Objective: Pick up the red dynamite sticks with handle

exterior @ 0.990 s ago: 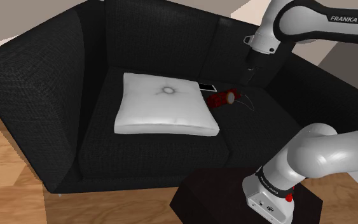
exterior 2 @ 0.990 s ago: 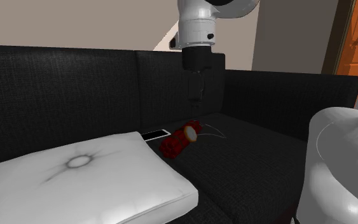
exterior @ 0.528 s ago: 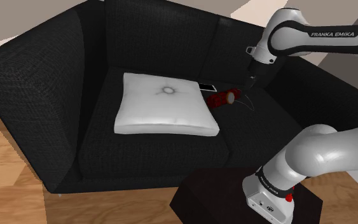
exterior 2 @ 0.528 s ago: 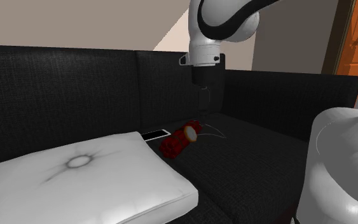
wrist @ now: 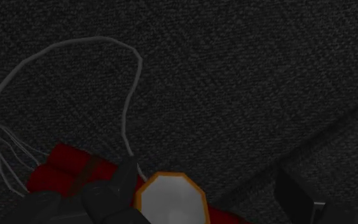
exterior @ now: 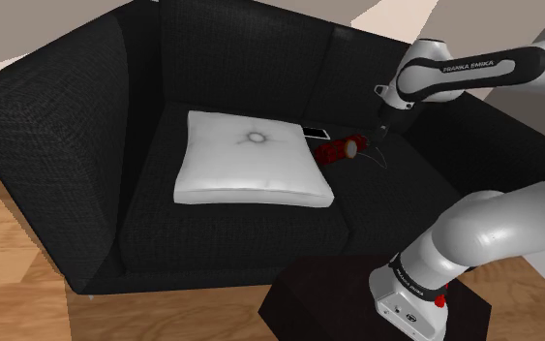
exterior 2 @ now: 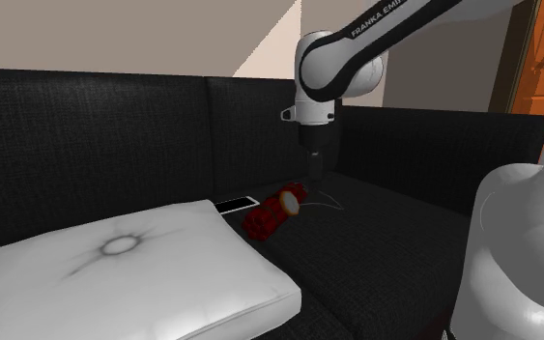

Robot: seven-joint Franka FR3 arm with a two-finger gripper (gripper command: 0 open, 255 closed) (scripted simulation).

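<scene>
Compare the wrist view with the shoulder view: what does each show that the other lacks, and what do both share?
Wrist view, not shoulder view: the gripper with fingers apart, and the orange rim of the white disc.
Shoulder view, not wrist view: the white cushion, the phone, the stand, the wooden floor.
Both: the red dynamite sticks on the black sofa.

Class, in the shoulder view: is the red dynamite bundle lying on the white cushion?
No, the dynamite bundle lies beside the cushion on the black sofa seat.
</scene>
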